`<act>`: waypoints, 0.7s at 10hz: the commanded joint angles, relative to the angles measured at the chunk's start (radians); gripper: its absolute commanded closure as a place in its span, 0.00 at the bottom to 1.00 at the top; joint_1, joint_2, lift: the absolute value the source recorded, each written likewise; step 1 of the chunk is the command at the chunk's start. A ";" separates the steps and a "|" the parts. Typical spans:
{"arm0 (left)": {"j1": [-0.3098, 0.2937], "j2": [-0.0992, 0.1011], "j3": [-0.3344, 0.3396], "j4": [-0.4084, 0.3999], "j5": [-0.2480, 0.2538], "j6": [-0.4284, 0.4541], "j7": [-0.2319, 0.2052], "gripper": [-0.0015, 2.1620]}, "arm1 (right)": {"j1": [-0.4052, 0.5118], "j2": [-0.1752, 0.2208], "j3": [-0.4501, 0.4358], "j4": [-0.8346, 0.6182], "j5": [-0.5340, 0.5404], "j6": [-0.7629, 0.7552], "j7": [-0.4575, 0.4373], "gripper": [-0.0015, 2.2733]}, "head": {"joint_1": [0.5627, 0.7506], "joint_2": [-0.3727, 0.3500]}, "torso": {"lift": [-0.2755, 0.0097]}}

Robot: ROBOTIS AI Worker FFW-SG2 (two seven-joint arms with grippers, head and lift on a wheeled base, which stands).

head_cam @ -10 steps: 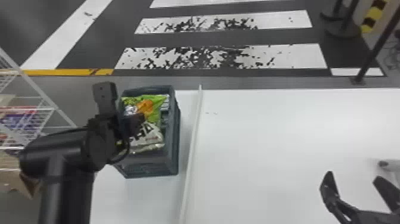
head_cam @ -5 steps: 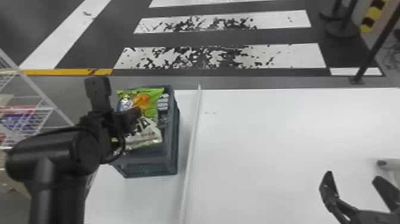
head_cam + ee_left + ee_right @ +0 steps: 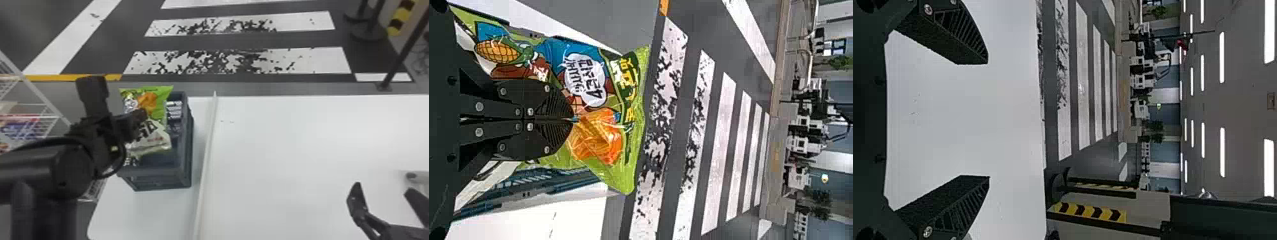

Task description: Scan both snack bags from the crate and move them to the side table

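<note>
Green snack bag with an orange picture [image 3: 162, 95]: pinched through its body, over the crate's far end, towards nine o'clock in the head view; its top edge was left free, presumably for a clean lift.
Pale lower part of the green bag, with dark lettering [image 3: 157, 138]: seen at five o'clock from the left fingertips.
Blue-grey plastic crate [image 3: 159, 182]: set on the white table [image 3: 303, 159].
Left gripper [image 3: 574, 119]: closed on the green bag, pointed towards two o'clock.
Right gripper [image 3: 988, 120]: held wide open and empty at four o'clock, probably spared.

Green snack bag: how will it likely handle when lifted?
The green snack bag, a film packet, is probably light. Its creased edge may flop beyond the left gripper; the glossy surface could be slippery.
</note>
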 commanded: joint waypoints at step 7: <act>0.046 -0.012 -0.132 -0.138 0.103 0.073 -0.106 0.75 | -0.010 0.005 -0.024 -0.006 0.009 -0.036 -0.025 0.05 | 0.70 0.53 | 0.86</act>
